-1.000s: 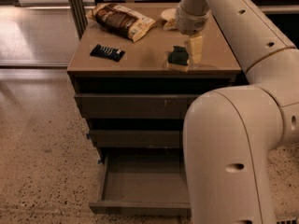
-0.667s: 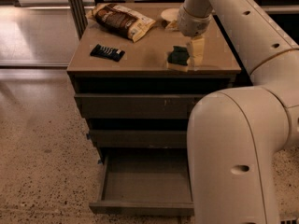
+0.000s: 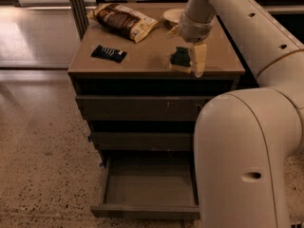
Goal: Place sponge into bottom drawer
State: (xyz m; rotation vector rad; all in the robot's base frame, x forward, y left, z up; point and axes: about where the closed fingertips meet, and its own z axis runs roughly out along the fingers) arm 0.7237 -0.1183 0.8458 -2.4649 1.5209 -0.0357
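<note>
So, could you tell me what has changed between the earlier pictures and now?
Little: the arm's big near link edged slightly right. The gripper stays down at the sponge on the cabinet top; sponge, black packet and open bottom drawer are unmoved.

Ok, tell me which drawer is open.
The bottom one, a wide shallow grey-brown drawer, pulled out; the two drawers above are shut. The pincer is at the green-and-yellow sponge up top.
</note>
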